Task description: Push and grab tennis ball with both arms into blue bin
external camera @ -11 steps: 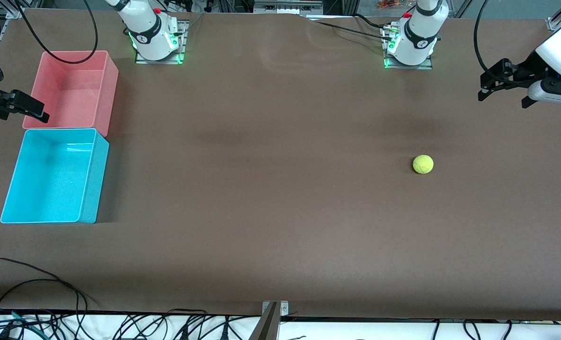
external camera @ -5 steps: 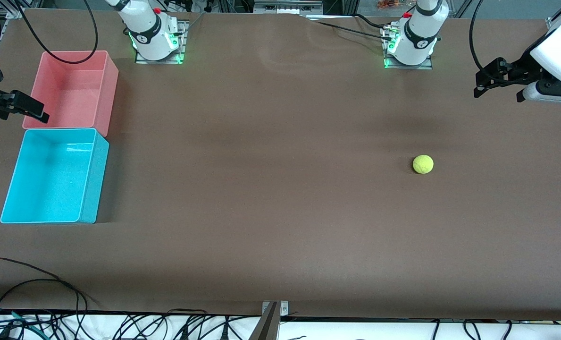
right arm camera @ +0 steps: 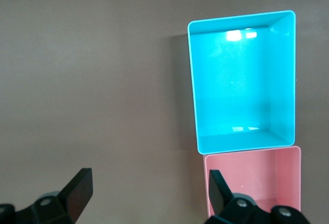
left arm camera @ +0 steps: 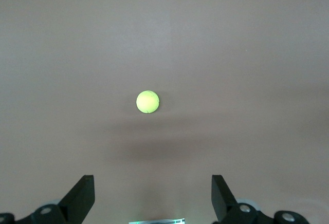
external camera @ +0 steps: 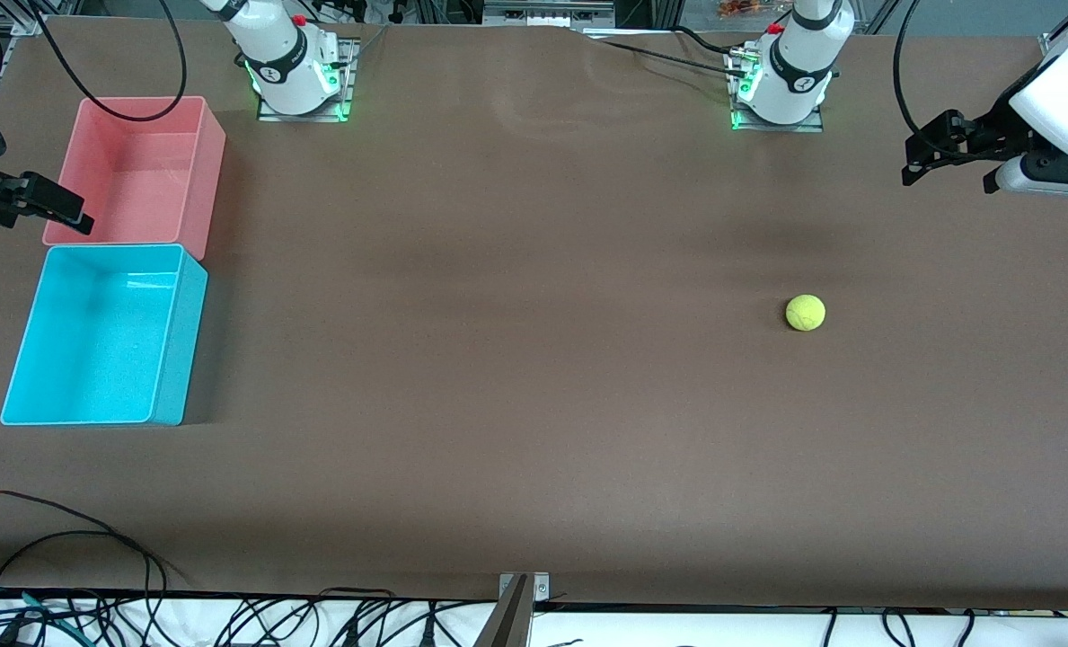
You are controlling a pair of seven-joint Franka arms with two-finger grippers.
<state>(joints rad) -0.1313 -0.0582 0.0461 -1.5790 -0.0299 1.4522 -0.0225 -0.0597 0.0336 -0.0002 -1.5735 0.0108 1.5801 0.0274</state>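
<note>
Nothing in the job looks done yet. The tennis ball [external camera: 805, 313] sits all alone on the brown table [external camera: 516, 377], in the right half of the front view, a bit above the middle. The blue bin [external camera: 102, 334] is way over at the left edge of that view, and it has nothing in it. A pink bin [external camera: 138, 171] sits touching it, just above it in the picture, and it is empty too. The left gripper [external camera: 933, 157] hangs in the air at the upper right of the front view, up over the table's end, with its two fingers spread wide and nothing between them. The right gripper [external camera: 26, 205] is at the left edge, up by the pink bin, fingers spread and empty as well. So the ball has not been touched, I think. It has to be pushed all the way along the table, grabbed, and dropped in the blue bin.
</note>
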